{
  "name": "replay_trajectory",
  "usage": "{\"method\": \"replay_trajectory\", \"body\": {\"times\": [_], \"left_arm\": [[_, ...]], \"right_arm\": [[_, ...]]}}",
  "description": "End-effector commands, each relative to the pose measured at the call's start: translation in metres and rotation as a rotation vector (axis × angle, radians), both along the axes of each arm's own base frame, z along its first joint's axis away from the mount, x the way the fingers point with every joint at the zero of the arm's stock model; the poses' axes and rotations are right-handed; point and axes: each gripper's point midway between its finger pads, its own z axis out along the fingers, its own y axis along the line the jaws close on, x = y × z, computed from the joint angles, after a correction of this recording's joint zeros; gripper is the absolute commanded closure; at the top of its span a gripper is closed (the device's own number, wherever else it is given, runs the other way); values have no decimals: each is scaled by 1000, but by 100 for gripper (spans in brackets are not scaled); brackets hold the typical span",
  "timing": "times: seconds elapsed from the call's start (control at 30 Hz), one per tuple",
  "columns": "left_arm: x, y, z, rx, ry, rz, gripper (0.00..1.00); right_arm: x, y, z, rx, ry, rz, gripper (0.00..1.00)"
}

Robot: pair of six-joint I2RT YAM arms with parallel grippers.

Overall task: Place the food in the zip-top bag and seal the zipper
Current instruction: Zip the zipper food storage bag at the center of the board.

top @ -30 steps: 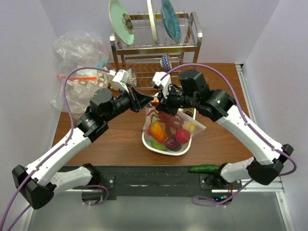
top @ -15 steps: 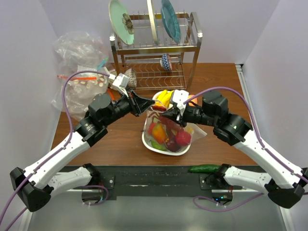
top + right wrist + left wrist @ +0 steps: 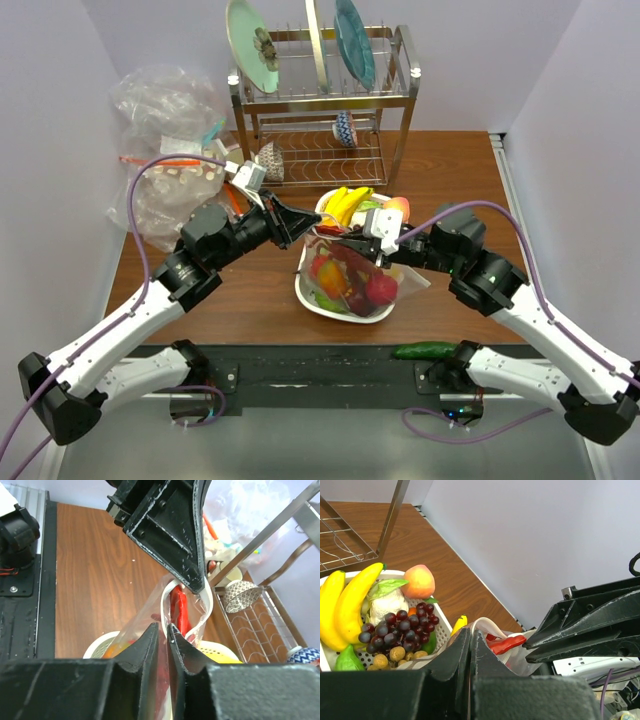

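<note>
The clear zip-top bag [image 3: 405, 268] hangs over the white tray [image 3: 310, 297] with red and orange food [image 3: 345, 280] inside it. My left gripper [image 3: 303, 226] is shut on the left end of the bag's mouth. My right gripper [image 3: 366, 240] is slightly open at the mouth further right. In the left wrist view the zipper [image 3: 490, 622] bows open in a loop past my gripper [image 3: 470, 636], with the red lobster [image 3: 507, 644] showing inside. In the right wrist view my gripper's fingers stand slightly apart at the film below the zipper [image 3: 209, 602] and the lobster [image 3: 179, 607].
Yellow bananas [image 3: 345, 200], a peach [image 3: 398, 207], dark grapes [image 3: 400, 630] and a pale cabbage [image 3: 385, 605] lie in the tray's far end. A metal dish rack [image 3: 320, 100] stands behind. A bulky clear bag [image 3: 165, 150] sits back left. A green vegetable [image 3: 425, 350] lies at the near edge.
My right gripper has slid rightward along the bag's mouth, away from my left gripper. The right arm swung down to the near right, uncovering the bananas and peach.
</note>
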Motion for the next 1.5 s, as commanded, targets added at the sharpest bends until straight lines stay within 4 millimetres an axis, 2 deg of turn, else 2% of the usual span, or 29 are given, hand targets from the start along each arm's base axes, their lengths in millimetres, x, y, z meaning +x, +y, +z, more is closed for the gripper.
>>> {"method": "replay_trajectory", "body": {"times": [0.0,0.13,0.47,0.53,0.7,1.03,1.1,1.13,1.2,1.23,1.3,1.33,1.37,1.4,1.43,1.47], "left_arm": [[-4,5,19,-23,-74,10,100],[-4,6,18,-18,-74,12,100],[-4,8,17,-15,-69,18,100],[-5,8,18,-17,-72,20,100],[-5,9,18,-18,-71,18,100],[-7,10,20,-20,-73,17,100],[-7,10,21,-23,-74,18,100],[-7,10,22,-23,-77,17,100],[-8,9,24,-24,-81,9,100],[-7,8,26,-23,-82,8,100],[-7,7,34,-22,-98,4,100],[-6,6,36,-20,-100,3,100],[-6,6,47,-28,-120,4,100],[-6,6,50,-29,-126,2,100],[-4,5,52,-29,-128,3,100],[-5,4,62,-39,-142,-3,100]], "right_arm": [[-1,-1,32,58,-82,3,83],[2,0,32,46,-71,-3,85],[8,3,33,39,-70,-17,78],[8,4,31,34,-65,-13,73],[10,5,25,24,-55,-15,73],[15,14,20,7,-37,-2,80],[17,15,18,3,-32,-4,89],[18,15,20,5,-30,-9,100],[20,18,15,-15,2,-13,100],[21,18,23,-10,8,-14,100],[24,21,10,-71,71,-16,100],[26,20,23,-62,76,-36,100],[33,25,14,-96,111,-47,100],[31,22,2,-154,164,-52,100],[31,22,16,-153,162,-55,100],[36,26,4,-196,205,-61,100]]}}
